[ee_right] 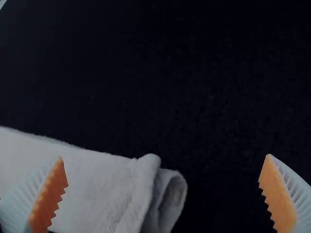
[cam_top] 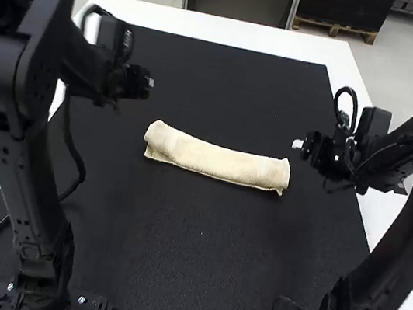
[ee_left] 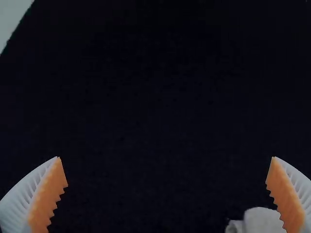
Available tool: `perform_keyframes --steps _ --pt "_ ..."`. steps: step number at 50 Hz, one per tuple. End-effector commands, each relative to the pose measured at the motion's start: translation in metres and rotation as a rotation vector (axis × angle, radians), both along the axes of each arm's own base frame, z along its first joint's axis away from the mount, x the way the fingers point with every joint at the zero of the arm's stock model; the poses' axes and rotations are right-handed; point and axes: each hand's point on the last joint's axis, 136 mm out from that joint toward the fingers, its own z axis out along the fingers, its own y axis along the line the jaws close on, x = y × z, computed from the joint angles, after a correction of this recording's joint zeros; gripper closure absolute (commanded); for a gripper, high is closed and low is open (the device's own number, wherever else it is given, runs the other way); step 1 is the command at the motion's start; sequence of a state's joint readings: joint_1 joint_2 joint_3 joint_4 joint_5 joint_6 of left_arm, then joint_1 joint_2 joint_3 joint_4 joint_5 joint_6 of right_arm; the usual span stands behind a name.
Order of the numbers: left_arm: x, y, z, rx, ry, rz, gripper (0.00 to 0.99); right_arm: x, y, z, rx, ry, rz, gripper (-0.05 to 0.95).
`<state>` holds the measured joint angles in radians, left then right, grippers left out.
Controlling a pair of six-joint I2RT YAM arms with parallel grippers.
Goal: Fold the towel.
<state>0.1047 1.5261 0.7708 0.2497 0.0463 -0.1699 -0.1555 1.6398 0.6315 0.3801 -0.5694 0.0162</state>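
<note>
Your 2 arms (cam_top: 32,202) flank 1 folded towel (cam_top: 217,159) on 1 black mat (cam_top: 191,255); left gripper (cam_top: 148,84) and right gripper (cam_top: 298,144) each have 2 fingers (ee_left: 47,201) apart.

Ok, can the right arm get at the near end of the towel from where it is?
Probably yes: its tool is open and empty, just beyond that end of the rolled-looking towel, and I see nothing on the black mat standing between them.
</note>
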Motion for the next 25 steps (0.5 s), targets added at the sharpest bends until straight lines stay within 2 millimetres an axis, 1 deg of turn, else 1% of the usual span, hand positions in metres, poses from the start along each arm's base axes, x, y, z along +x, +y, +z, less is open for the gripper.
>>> perform_keyframes --steps 1,3,5,15,22,25 --pt "0.001 0.009 0.03 0.06 -0.065 -0.003 0.034 -0.007 0.015 0.0 0.094 0.028 0.05 -0.01" --pt "-0.001 0.009 0.03 0.058 -0.063 -0.006 0.034 -0.009 0.023 -0.002 0.128 0.048 0.066 -0.01" --pt "-0.002 0.008 0.032 0.057 -0.065 -0.007 0.034 -0.01 0.026 -0.008 0.135 0.069 0.069 -0.01" --pt "-0.006 0.007 0.039 0.053 -0.072 -0.01 0.034 -0.013 0.032 -0.037 0.175 0.164 0.061 0.0" --pt "-0.009 0.007 0.042 0.055 -0.075 -0.01 0.034 -0.011 0.033 -0.04 0.2 0.185 0.056 0.0" --pt "-0.009 0.007 0.043 0.054 -0.078 -0.01 0.034 -0.012 0.037 -0.041 0.205 0.188 0.071 0.0"
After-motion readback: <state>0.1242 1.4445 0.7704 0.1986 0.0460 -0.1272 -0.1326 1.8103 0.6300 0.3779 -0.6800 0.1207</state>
